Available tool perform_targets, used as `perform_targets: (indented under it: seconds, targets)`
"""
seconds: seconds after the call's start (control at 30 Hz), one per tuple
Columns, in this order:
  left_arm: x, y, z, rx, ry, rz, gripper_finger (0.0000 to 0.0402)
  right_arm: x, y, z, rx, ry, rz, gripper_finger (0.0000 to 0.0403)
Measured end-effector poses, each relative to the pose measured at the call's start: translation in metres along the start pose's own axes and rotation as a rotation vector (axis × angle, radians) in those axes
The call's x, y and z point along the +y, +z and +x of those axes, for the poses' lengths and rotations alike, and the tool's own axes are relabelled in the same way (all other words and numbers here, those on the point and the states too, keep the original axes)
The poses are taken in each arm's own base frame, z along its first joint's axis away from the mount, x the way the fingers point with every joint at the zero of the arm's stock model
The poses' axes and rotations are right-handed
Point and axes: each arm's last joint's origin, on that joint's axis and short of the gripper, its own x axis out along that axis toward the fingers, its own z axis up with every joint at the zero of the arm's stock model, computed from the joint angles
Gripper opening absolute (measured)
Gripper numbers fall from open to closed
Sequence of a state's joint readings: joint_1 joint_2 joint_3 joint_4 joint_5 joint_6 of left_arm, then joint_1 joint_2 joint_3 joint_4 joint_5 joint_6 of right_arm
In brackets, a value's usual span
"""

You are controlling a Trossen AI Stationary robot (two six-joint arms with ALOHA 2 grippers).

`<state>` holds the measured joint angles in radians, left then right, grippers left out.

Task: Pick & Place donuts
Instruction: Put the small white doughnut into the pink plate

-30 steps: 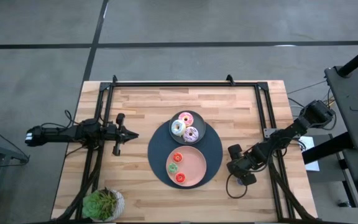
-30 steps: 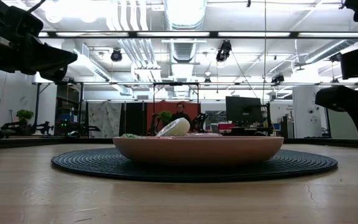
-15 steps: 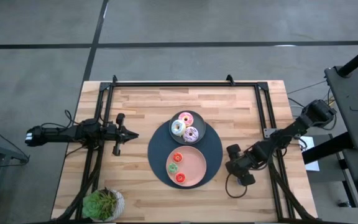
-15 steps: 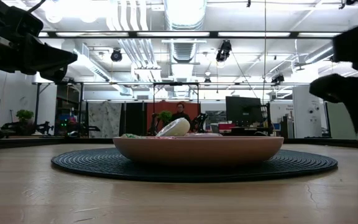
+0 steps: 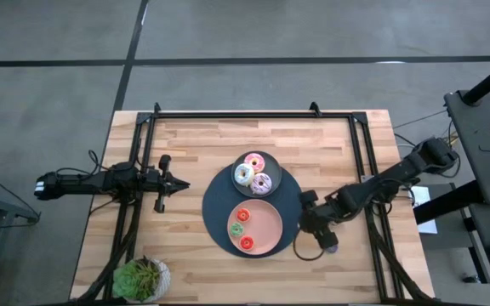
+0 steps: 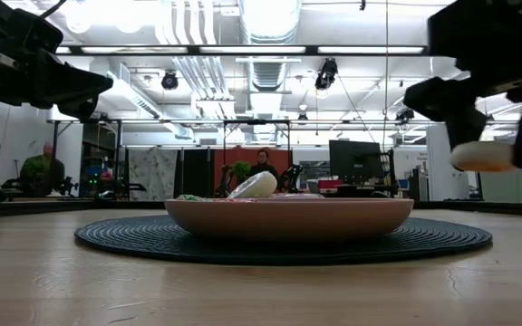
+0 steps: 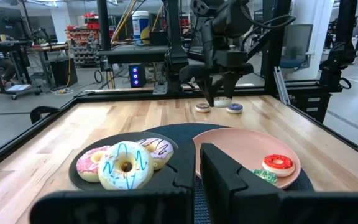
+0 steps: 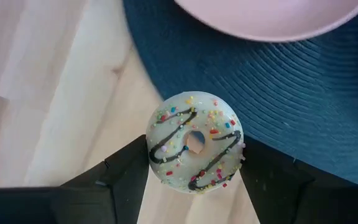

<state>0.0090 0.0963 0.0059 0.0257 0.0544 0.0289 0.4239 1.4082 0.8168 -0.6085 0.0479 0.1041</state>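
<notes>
The right gripper (image 5: 307, 223), pinching a pale donut (image 8: 195, 142), has moved left toward the mat's (image 5: 293, 197) edge; left gripper (image 5: 179, 184) unchanged, jaws unclear.

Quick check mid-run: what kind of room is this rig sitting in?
Probably a robotics lab or workshop: exposed ceiling ducts, a monitor on benches behind the table, and equipment carts on a bare concrete floor.

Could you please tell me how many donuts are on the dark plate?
3, clustered together: pink donut farthest back, white donut at left, lilac donut at right; none seems hidden.
</notes>
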Motion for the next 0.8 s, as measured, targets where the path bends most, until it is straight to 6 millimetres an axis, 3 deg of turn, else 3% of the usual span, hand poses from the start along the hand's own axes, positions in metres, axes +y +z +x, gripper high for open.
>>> perform_targets:
  seconds: [0.3,0.5,0.8]
  targets:
    - [0.000,0.000,0.000,0.000,-0.001,0.000,0.0000,-0.025,0.026,-0.009,-0.042,-0.040,0.029,0.0226]
    - [0.000,0.000,0.000,0.000,0.000,0.000,0.0000,-0.045,0.057,-0.012,-0.070,-0.067,0.094,0.0226]
    - [0.000,0.000,0.000,0.000,0.000,0.000,0.0000,-0.061,0.100,0.002,-0.052,-0.084,0.108,0.0226]
